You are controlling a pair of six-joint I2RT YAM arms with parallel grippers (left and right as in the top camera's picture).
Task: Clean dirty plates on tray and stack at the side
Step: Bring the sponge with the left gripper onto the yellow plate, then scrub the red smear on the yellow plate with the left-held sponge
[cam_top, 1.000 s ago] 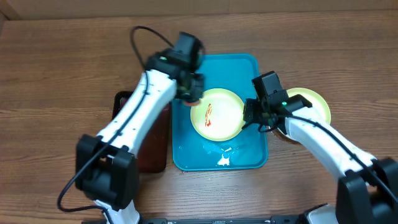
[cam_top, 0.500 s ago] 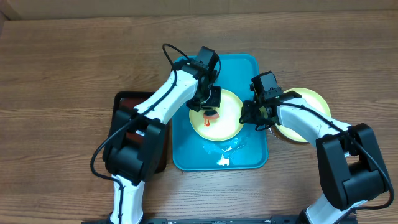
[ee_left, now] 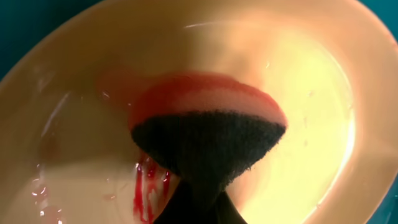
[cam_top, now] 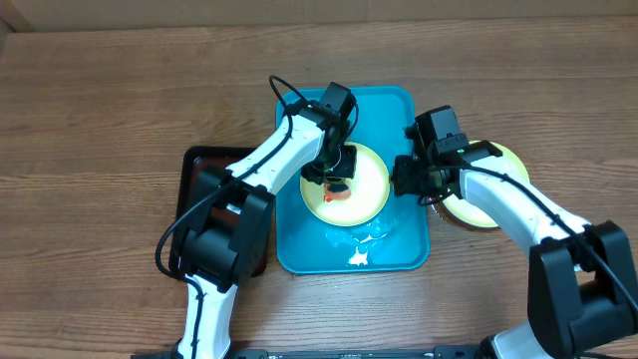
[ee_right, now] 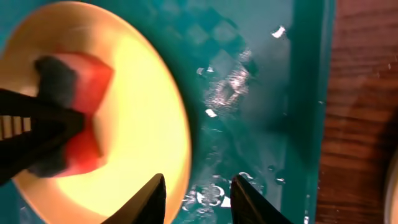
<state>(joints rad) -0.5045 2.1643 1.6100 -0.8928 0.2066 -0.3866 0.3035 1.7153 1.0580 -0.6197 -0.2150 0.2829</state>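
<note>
While the left pincer (cam_top: 337, 172) clamps a red-and-black sponge (ee_left: 208, 134) against the yellow-green plate (cam_top: 369, 184), that plate lies near the middle of the turquoise tray (cam_top: 384, 105) on the bench (cam_top: 100, 100). Red sauce (ee_left: 148, 186) shows beside the sponge. The right pincer (ee_right: 198, 199) stands parted, fingers astride the plate's rim toward the tray's right side. A second yellow-green plate (cam_top: 503, 165) lies just right of the tray.

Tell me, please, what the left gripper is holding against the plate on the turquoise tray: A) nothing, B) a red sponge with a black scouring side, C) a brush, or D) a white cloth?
B: the left wrist view shows a red sponge with a black scouring layer, held by the left gripper on the plate beside a sauce smear.
</note>
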